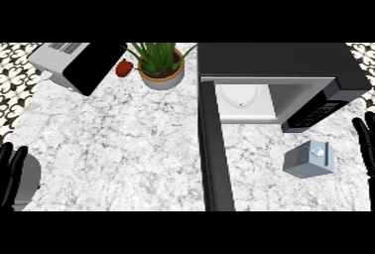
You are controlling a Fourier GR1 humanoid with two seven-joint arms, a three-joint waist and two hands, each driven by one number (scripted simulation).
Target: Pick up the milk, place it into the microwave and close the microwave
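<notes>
A pale blue-grey milk carton (311, 158) with a round cap stands upright on the marble counter (117, 144), in front of the microwave's control panel. The black microwave (282, 64) sits at the back right with its cavity (245, 101) showing a white interior. Its door (216, 154) is swung wide open and reaches toward the front edge, left of the carton. My right hand (365, 141) shows at the right edge, fingers straight up, right of the carton and apart from it. At the lower left edge my left hand (10, 171) rests open, holding nothing.
A potted green plant (161, 64) stands at the back, left of the microwave. A small red item (124, 68) lies beside the pot. A grey and black toaster-like appliance (77, 64) sits at the back left. Patterned tiles (15, 84) border the left side.
</notes>
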